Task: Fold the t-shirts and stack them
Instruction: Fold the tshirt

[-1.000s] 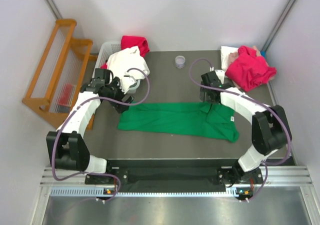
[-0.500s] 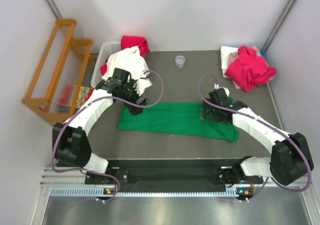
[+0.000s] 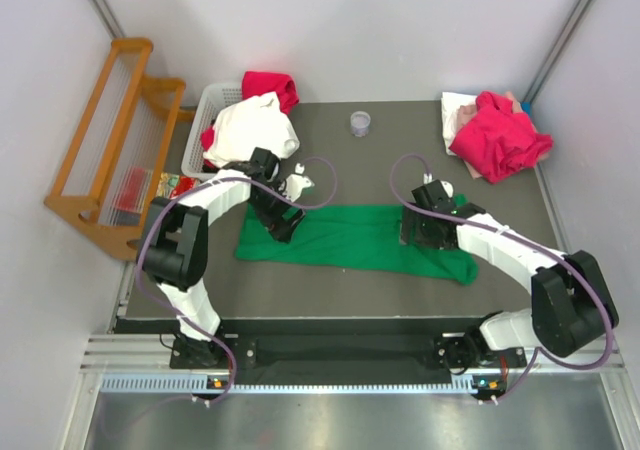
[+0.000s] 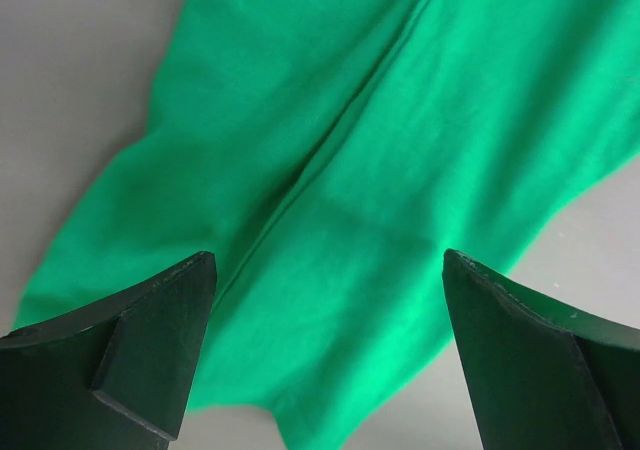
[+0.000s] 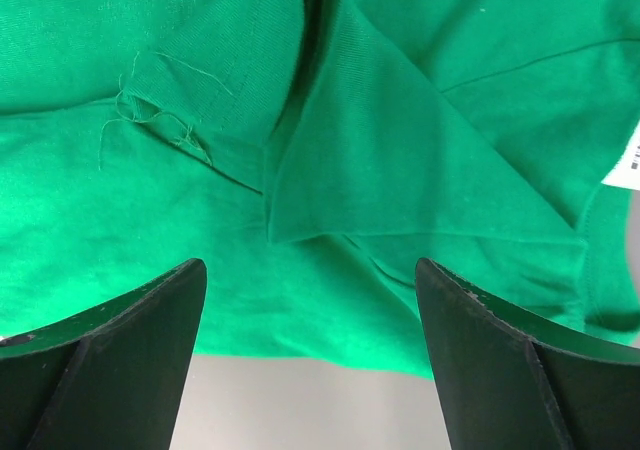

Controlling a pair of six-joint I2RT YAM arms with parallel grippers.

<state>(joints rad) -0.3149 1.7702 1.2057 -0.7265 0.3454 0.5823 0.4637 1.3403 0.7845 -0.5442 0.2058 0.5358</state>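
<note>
the green t-shirt [image 3: 345, 238] lies flat mid-table as a folded strip, its long axis running left to right; the left gripper [image 3: 279, 222] hangs over its left end and the right gripper [image 3: 421, 233] over its right end by the sleeve, so each arm is nearest its own end; both sets of jaws stand wide apart, holding nothing, with cloth directly beneath; the next fold likely carries one end along that axis.

Grey table [image 3: 350, 170] w/ green tee [image 3: 350, 238] mid, red tee [image 3: 500, 135] far-R, cup [image 3: 360, 123], basket [image 3: 211, 100] far-L.
</note>
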